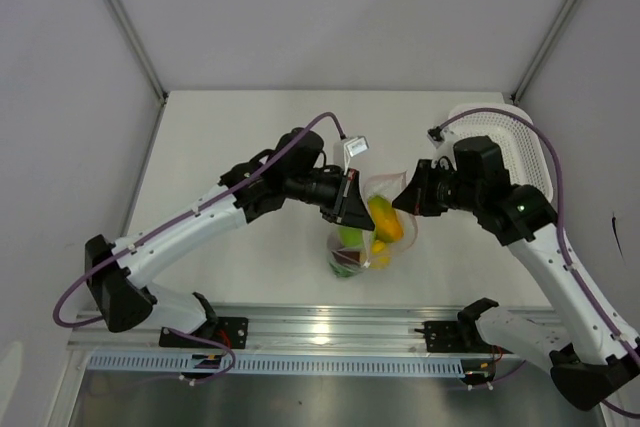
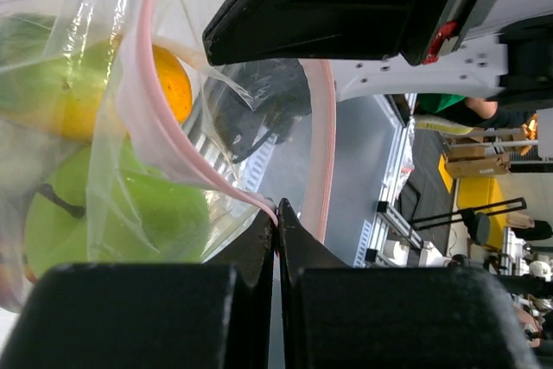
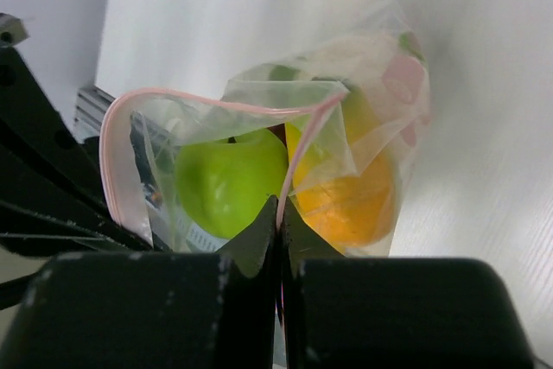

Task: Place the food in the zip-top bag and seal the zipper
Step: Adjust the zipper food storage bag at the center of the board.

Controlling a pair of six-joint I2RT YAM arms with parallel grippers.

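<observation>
The clear zip-top bag (image 1: 372,232) hangs between my two grippers above the table, with food inside: a green apple (image 3: 229,181), an orange fruit (image 3: 354,205) and a yellow piece (image 1: 378,247). My left gripper (image 2: 276,213) is shut on the pink zipper (image 2: 147,127) at one end of the mouth. At the other end my right gripper (image 3: 279,213) is shut on the zipper (image 3: 302,149) too. The mouth gapes open in a loop between the two grips. In the top view the left gripper (image 1: 350,202) and right gripper (image 1: 405,195) flank the bag.
A white mesh basket (image 1: 520,142) stands at the back right, behind my right arm. The metal rail (image 1: 330,332) with both arm bases runs along the near edge. Grey walls close in the table at left, right and back.
</observation>
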